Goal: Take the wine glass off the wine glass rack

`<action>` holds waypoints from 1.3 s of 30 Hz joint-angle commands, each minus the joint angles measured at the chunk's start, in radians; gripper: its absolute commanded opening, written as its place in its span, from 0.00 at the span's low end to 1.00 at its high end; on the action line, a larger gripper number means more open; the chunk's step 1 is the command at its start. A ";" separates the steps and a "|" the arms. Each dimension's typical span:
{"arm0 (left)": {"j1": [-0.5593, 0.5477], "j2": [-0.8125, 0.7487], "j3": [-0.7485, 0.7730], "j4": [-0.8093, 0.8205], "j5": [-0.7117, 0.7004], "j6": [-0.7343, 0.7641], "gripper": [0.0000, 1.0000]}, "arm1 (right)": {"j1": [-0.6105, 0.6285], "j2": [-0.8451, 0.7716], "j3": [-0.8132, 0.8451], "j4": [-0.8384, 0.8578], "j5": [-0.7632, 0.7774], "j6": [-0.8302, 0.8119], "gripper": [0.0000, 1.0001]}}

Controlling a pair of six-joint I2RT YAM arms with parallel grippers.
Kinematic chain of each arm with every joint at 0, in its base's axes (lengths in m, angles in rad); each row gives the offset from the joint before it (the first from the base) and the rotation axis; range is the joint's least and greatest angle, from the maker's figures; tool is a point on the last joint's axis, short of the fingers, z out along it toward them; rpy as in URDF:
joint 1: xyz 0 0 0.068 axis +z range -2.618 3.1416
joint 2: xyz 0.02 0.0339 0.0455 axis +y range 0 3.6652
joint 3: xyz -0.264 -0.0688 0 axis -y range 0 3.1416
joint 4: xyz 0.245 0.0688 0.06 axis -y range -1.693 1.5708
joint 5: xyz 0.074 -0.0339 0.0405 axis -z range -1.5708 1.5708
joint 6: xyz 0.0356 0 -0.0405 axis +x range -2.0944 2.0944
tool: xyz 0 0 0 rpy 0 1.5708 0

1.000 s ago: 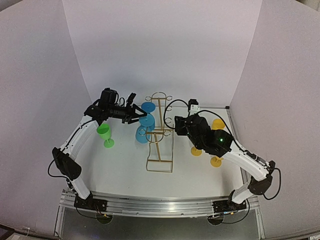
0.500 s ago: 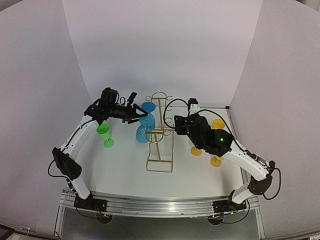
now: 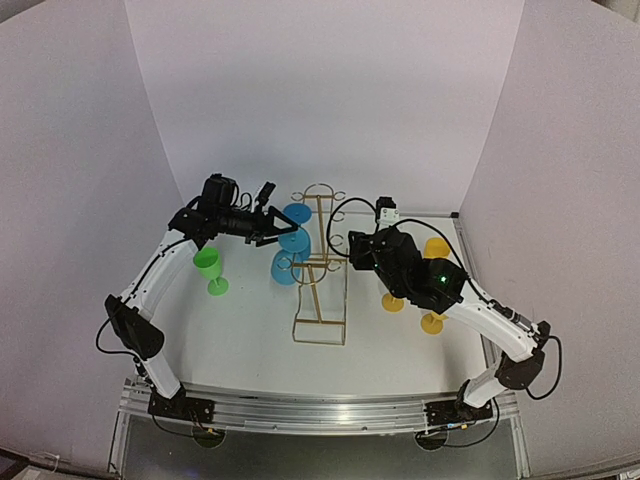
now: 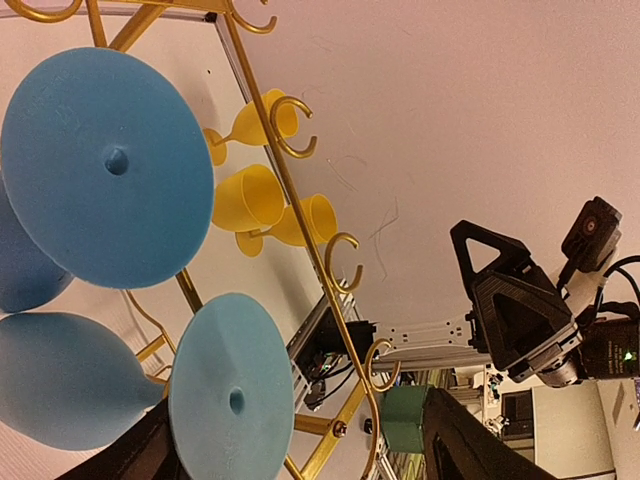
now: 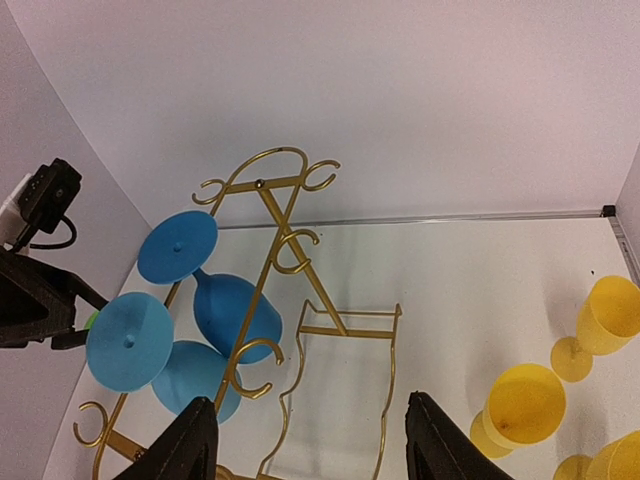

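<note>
The gold wire wine glass rack (image 3: 322, 268) stands mid-table. Two blue wine glasses hang upside down on its left side. The darker one (image 3: 297, 215) is farther back and the lighter one (image 3: 285, 265) is nearer. My left gripper (image 3: 270, 228) is open, level with their feet. In the left wrist view the lighter glass's round foot (image 4: 232, 395) sits between the fingers, close to the left finger (image 4: 150, 455), untouched. The darker foot (image 4: 105, 165) is above it. My right gripper (image 3: 347, 250) is open and empty over the rack (image 5: 290, 270), with both blue glasses (image 5: 235, 310) to its left.
A green wine glass (image 3: 210, 268) stands on the table under my left arm. Several yellow wine glasses (image 3: 432, 250) stand right of the rack, also in the right wrist view (image 5: 520, 400). White walls enclose the table on three sides.
My left gripper has edged slightly up and toward the blue glasses' feet. The right arm, the rack and the glasses have not moved.
</note>
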 commanded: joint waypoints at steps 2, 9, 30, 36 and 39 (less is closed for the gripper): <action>0.003 0.084 -0.075 -0.093 -0.065 -0.036 0.80 | 0.000 0.000 0.025 0.004 -0.006 -0.008 0.59; 0.003 0.061 -0.187 0.100 -0.009 -0.215 0.84 | 0.000 0.008 0.026 0.004 -0.007 -0.008 0.59; 0.003 0.042 -0.249 0.110 -0.040 -0.255 0.85 | -0.053 0.133 0.006 -0.003 -0.180 0.066 0.60; 0.005 0.043 -0.244 0.104 -0.053 -0.239 0.85 | -0.061 0.161 0.000 -0.018 -0.211 0.092 0.58; 0.006 0.041 -0.241 0.090 -0.060 -0.219 0.86 | -0.076 0.147 -0.048 -0.026 -0.177 0.143 0.54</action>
